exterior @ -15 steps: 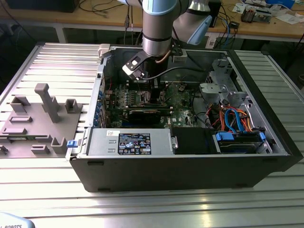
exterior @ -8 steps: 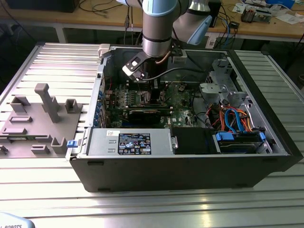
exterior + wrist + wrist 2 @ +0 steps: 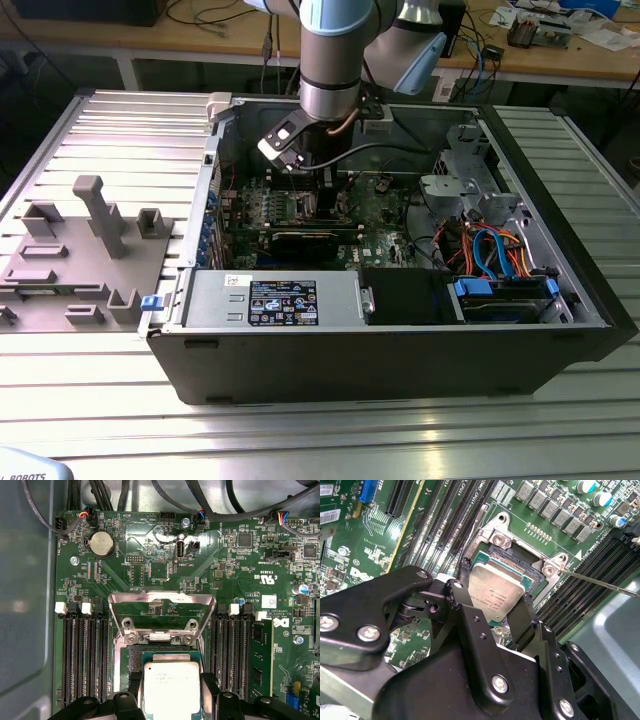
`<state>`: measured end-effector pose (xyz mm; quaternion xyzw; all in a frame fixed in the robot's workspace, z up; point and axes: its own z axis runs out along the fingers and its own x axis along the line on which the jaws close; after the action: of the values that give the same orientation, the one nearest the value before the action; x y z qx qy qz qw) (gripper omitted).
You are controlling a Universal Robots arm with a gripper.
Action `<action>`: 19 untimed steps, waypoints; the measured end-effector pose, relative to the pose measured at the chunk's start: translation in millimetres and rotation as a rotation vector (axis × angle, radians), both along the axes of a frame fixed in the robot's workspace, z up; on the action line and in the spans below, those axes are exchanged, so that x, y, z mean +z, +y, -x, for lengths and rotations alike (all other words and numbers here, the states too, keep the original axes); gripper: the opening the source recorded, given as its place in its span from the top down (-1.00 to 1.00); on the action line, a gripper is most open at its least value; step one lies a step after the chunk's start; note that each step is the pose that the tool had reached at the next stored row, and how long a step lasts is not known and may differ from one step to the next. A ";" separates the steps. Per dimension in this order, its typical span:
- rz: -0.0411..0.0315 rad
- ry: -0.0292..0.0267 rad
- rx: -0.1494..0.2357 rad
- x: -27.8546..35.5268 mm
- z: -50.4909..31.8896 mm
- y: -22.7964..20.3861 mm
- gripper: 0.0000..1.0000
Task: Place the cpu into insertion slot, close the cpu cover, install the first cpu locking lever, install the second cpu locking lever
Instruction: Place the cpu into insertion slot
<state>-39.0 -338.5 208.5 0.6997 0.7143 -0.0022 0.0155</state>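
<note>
The cpu (image 3: 496,591), a flat silver-grey square chip, sits between my gripper's (image 3: 495,600) two black fingers, which press on its opposite edges. It hangs just over the insertion slot (image 3: 522,559), a dark socket with a silver rim on the green board. In the first wrist view the cpu (image 3: 171,690) covers most of the insertion slot (image 3: 134,655), and the cpu cover (image 3: 119,611), a silver frame, stands swung open beyond it. A thin metal locking lever (image 3: 600,581) sticks out beside the socket. In the exterior view the gripper (image 3: 318,192) reaches down into the open computer case (image 3: 400,350).
Long black memory slots (image 3: 80,660) flank the socket on both sides. A black card (image 3: 300,240), a power supply (image 3: 270,300) and drive cables (image 3: 490,250) fill the case. A grey fixture block (image 3: 90,250) stands on the table at the exterior view's left.
</note>
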 end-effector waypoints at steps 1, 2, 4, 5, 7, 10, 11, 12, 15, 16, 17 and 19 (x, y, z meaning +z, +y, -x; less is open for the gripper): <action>0.0001 0.0000 0.000 0.0 0.0 0.7 -0.09; 0.0001 -0.0001 0.000 0.0 -0.1 1.6 -0.09; -0.0001 0.0000 0.000 -0.3 -0.1 2.6 -0.09; 0.0000 0.0000 0.000 -0.3 -0.1 2.9 -0.09; 0.0000 -0.0001 0.000 -0.6 -0.1 3.2 -0.09; 0.0001 0.0000 0.000 -1.7 -0.1 3.5 -0.09; 0.0001 0.0000 0.000 -1.9 0.0 3.6 -0.09; 0.0001 0.0000 0.000 -2.1 -0.1 3.6 -0.09; 0.0000 0.0000 0.000 -3.1 -0.1 5.9 -0.09; 0.0000 0.0000 0.000 -3.2 0.0 6.6 -0.09; 0.0000 0.0000 0.000 -3.5 0.0 7.4 -0.09; 0.0000 0.0000 0.000 -4.0 0.0 8.8 -0.09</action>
<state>-39.0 -329.7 204.5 0.6997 0.7143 -0.0022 0.0155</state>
